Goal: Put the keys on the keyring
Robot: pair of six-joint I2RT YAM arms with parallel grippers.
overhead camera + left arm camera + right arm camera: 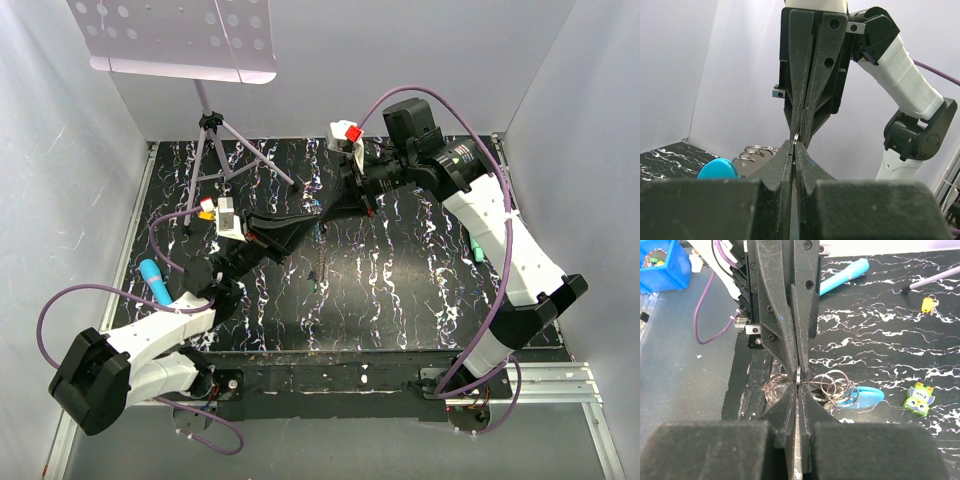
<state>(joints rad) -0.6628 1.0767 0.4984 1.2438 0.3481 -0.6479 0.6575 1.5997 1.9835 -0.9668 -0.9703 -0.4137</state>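
- Teal marker (155, 280) lies at 9 o'clock on the desk (420, 300), with the small yellow-headed keys (207, 210) near 10 o'clock. Neither is in play.
- Left end effector (794, 147) reaches in from 8 o'clock toward desk centre. Its jaws are fully closed, pinching a thin metal ring (798, 374) at the tips.
- That ring looks like part of the keyring (832, 382), a bunch of wire loops hanging just beside the pinch, near centre, with the blue clip (867, 394) beside them.
- Right end effector (797, 390) comes in from 2 o'clock, tip to tip against the left one. Its jaws are closed down on the same ring from the opposite edge.
- keys: a small yellow-headed bunch lies on the desk near the tripod foot. Top view shows a thin grey strand below the pinch with a teal-green speck (316, 288) at its 6 o'clock end. It may be a key but is too small to tell.
- Green lumpy object (920, 399) sits on the desk toward 3 o'clock, well apart.
- Step, my read: a two-handed grip on the ring, as prep for prying it open or regripping. No key is seen threading on.
- Next move likely needs one side to hold firm while the other spreads the coil or fetches a key. The contact patch is tiny, so the ring slipping or twisting is the risk.
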